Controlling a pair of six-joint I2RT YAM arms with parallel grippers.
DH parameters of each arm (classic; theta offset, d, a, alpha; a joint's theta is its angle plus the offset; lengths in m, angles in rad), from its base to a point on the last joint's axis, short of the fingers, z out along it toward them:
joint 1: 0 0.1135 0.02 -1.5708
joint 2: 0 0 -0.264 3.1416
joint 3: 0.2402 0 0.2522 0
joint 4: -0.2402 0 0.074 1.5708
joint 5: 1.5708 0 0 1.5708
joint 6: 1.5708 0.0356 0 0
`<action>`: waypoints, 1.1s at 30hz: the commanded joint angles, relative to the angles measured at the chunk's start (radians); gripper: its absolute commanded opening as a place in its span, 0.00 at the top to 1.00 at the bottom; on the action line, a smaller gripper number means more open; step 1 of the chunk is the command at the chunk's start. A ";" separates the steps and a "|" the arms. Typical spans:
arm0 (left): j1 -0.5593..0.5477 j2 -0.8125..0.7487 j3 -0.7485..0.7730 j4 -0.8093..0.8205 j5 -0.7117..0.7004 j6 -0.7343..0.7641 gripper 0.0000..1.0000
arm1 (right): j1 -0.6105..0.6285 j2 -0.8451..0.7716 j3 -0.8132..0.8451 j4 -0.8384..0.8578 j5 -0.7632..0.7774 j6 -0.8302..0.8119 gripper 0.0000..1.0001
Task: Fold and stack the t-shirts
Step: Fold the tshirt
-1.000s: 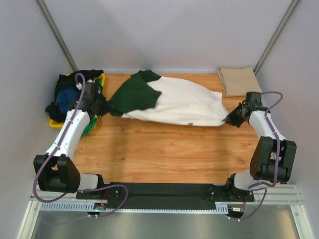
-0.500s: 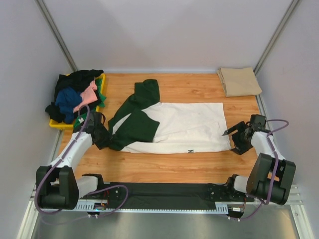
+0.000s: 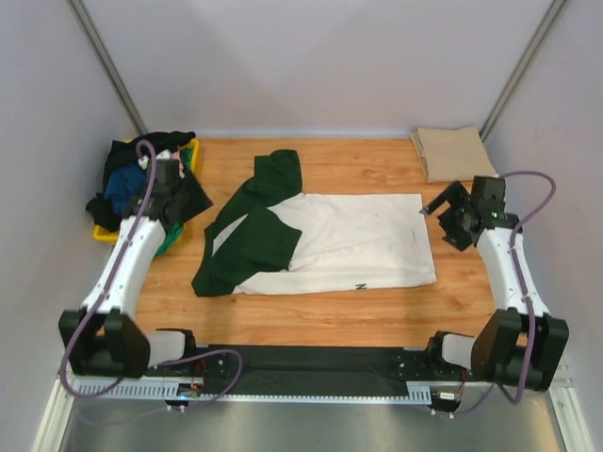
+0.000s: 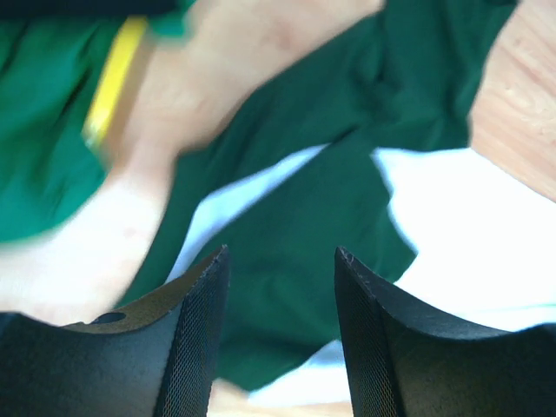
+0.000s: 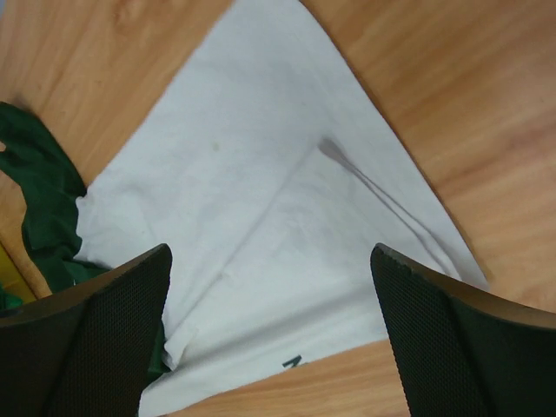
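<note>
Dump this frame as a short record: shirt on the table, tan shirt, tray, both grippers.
cream t-shirt: spread flat mid-table, dark green sleeves bunched at its left end, partly folded
tan t-shirt: folded, far right corner of the table
yellow tray: far left, holds a heap of unfolded t-shirts
left gripper: open, empty, near the tray, facing the sleeve end
right gripper: open, empty, by the cream shirt's right edge
</note>
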State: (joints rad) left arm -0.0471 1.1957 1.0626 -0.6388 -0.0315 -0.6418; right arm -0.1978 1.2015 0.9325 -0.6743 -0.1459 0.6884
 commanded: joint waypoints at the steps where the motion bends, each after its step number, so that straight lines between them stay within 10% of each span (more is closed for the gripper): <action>1: -0.042 0.285 0.231 0.108 0.067 0.142 0.41 | 0.084 0.128 0.202 -0.002 0.092 -0.101 0.02; 13: -0.051 1.305 1.352 -0.024 0.320 0.211 0.26 | 0.152 0.551 0.557 -0.117 0.133 -0.262 0.01; 24: -0.069 1.525 1.416 0.166 0.397 0.106 0.20 | 0.166 0.809 0.798 -0.189 0.249 -0.339 0.01; 33: -0.077 1.530 1.406 0.246 0.426 0.054 0.85 | 0.169 1.049 0.971 -0.225 0.266 -0.363 0.23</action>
State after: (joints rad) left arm -0.1184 2.7296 2.4584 -0.4282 0.3843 -0.5781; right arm -0.0338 2.2105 1.8366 -0.8738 0.1036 0.3515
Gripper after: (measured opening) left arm 0.201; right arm 0.807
